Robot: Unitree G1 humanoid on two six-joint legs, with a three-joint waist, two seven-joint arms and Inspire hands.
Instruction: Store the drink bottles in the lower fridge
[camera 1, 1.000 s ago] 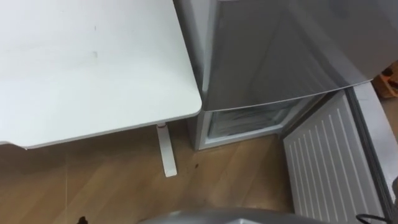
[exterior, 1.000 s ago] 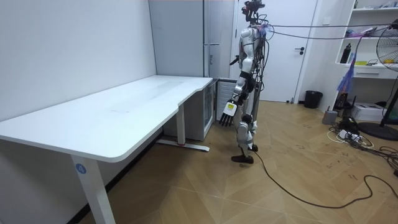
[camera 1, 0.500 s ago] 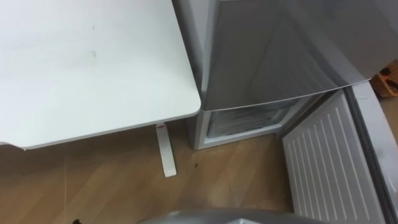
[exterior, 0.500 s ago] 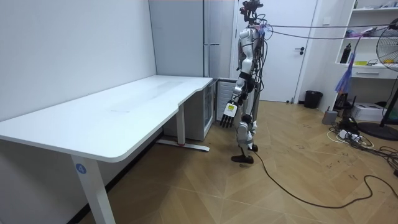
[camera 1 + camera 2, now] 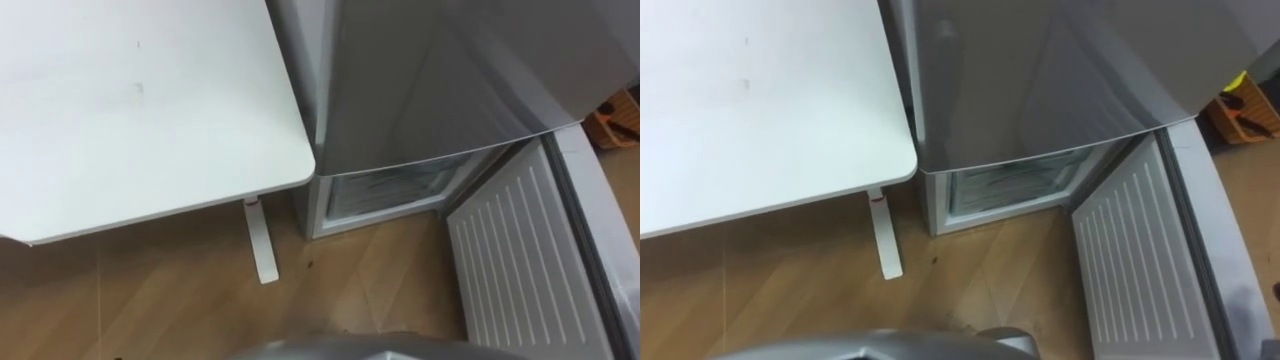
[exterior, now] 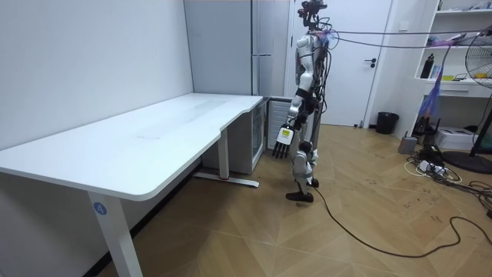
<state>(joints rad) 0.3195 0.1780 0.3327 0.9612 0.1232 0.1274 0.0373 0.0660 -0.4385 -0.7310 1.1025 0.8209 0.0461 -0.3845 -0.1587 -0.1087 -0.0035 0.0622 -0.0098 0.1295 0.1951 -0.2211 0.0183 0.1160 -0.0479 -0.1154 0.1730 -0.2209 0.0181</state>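
Note:
I stand facing a grey fridge [image 5: 440, 80] at the end of a white desk [image 5: 130, 100]. Its lower compartment [image 5: 385, 190] is open, with pale frosted walls inside. The lower door [image 5: 510, 260] is swung out to my right, its ribbed white inner side facing left. In the room view my left hand [image 6: 280, 144] hangs beside my thigh in front of the compartment [image 6: 270, 127], fingers straight and holding nothing.
The desk's rounded corner sits close against the fridge's left side, and its white leg [image 5: 258, 240] stands on the wooden floor. An orange box [image 5: 620, 110] lies on the floor beyond the door. The room view has a door, shelves and a fan on its right.
The eye view has shifted slightly, so the camera moved. In the room view my stance and left hand are unchanged.

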